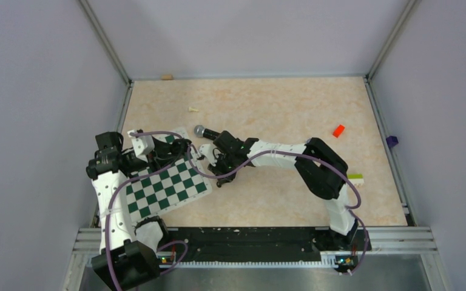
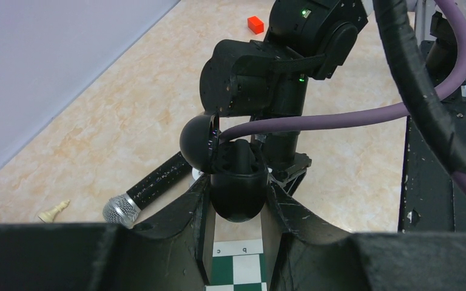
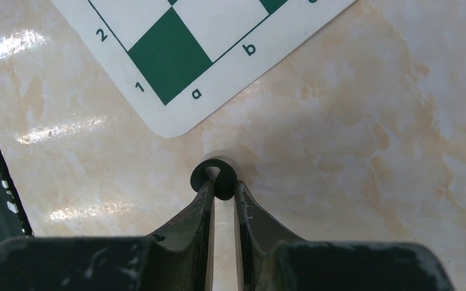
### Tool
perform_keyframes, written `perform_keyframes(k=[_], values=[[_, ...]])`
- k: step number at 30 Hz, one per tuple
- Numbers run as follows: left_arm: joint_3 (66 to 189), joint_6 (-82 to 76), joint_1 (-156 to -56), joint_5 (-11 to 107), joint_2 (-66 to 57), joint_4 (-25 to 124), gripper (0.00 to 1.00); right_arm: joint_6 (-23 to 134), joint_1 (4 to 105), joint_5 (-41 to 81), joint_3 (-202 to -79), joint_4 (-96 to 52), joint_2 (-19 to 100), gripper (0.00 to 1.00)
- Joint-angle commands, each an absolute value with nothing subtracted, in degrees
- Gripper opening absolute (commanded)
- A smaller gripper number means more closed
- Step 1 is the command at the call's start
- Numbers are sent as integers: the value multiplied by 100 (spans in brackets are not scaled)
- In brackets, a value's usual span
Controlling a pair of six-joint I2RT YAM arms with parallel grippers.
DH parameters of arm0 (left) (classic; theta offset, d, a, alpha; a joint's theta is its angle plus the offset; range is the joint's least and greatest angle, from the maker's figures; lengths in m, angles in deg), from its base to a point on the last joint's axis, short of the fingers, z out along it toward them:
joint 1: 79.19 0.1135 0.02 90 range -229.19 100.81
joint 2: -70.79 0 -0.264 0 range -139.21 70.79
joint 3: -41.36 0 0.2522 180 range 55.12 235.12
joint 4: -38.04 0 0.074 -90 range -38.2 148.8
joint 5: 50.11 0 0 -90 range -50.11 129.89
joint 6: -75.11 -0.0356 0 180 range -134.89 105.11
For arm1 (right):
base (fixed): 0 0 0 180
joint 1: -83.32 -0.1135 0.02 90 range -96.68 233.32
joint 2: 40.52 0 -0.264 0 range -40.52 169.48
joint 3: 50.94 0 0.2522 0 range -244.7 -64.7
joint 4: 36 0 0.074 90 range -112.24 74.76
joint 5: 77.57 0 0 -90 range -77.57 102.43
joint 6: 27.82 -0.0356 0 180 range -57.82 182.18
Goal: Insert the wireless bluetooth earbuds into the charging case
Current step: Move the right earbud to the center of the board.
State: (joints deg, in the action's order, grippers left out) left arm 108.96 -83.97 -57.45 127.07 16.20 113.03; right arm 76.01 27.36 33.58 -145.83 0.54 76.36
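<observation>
Clamping open charging case; earbud outside.

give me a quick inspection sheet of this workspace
surface: pale marbled table, chessboard mat on its left side
job's things: open charging case held up over the mat edge; one black earbud on the table by the mat corner; other buds not seen
clutter: microphone, cream chess piece, red block
grippers: left gripper shut on the charging case; right gripper pinching the black earbud
cables: purple cable looping along the arms
surroundings: grey walls
</observation>
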Motion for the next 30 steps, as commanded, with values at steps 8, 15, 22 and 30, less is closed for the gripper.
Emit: perform_keyframes(k=[8,15,22,30], values=[[10831,-8595,-5749,13618,1714,11519,0,8786,3363,3228,-14848,1103,6425,10],[10794,-8643,-5764,13616,1769,11518,0,10084,3905,2849,-14274,1702,5747,10],[10768,-8669,-5758,13613,1820,11523,0,11010,4364,2426,-13571,1711,5743,10],[10795,-8811,-5757,13615,1858,11687,0,11379,4604,2194,-13562,1616,6161,12]])
